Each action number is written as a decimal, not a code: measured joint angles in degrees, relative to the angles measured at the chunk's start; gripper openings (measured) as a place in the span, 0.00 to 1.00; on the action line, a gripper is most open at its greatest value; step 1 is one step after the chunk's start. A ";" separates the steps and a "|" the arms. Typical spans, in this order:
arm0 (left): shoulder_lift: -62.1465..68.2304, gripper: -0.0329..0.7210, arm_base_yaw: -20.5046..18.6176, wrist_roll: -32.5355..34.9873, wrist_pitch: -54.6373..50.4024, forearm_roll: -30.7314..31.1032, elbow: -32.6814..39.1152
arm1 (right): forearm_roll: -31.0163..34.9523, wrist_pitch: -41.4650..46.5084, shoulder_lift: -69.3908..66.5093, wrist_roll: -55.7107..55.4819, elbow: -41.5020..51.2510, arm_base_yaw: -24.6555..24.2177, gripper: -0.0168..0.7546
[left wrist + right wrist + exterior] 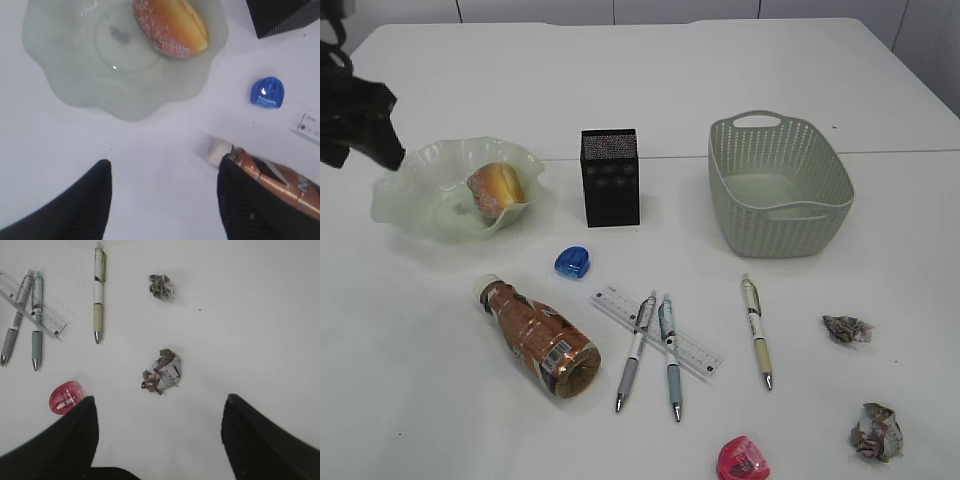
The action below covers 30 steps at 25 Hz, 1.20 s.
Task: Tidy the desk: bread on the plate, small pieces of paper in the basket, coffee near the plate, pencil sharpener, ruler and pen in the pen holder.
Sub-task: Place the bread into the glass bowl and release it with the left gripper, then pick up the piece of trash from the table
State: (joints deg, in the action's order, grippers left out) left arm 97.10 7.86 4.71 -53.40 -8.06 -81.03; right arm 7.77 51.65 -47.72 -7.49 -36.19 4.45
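Observation:
The bread point(497, 188) lies in the pale green plate point(420, 215). The coffee bottle point(540, 338) lies on its side in front of the plate. A blue pencil sharpener point(574, 262) sits beside it and a pink one point(743, 460) at the front edge. Two pens point(635, 352) cross the ruler point(657, 331), and a third pen point(757, 330) lies apart. My left gripper point(165, 162) hangs open and empty above the table, near the plate's left edge. My right gripper point(160, 398) is open over a paper ball point(164, 372), with another paper ball point(161, 286) farther off.
The black pen holder point(610, 177) stands upright at the middle back. The green basket point(780, 185) stands to its right. My left arm point(360, 110) shows at the far left above the plate's edge.

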 joint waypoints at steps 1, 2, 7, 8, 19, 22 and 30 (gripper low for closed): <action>-1.01 0.68 0.00 0.00 0.00 0.00 2.09 | 0.10 0.02 -1.68 0.12 -0.46 0.00 0.75; -2.01 0.68 0.00 0.00 0.00 -0.12 4.44 | 0.10 0.09 -3.25 0.36 -1.01 0.00 0.75; -6.51 0.68 0.00 0.00 0.10 -1.40 14.83 | 0.10 -0.20 -14.57 2.39 -5.52 0.00 0.75; -7.49 0.68 0.00 0.00 0.10 -1.56 16.29 | 0.10 -0.60 -17.11 2.55 -6.66 0.00 0.75; -16.96 0.68 0.00 0.00 -1.84 -1.49 20.57 | -0.51 -4.10 -41.03 3.97 -18.31 0.89 0.75; -17.41 0.68 0.00 0.00 -2.22 -1.14 20.57 | -3.28 -4.93 -45.62 3.54 -19.84 3.53 0.75; -17.51 0.68 0.00 0.00 -2.25 -0.91 20.57 | -7.05 -6.42 -55.28 -0.09 -24.16 6.97 0.75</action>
State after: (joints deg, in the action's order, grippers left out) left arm 79.59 7.86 4.71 -55.65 -8.96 -60.46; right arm 0.71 45.23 -103.00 -7.58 -60.35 11.42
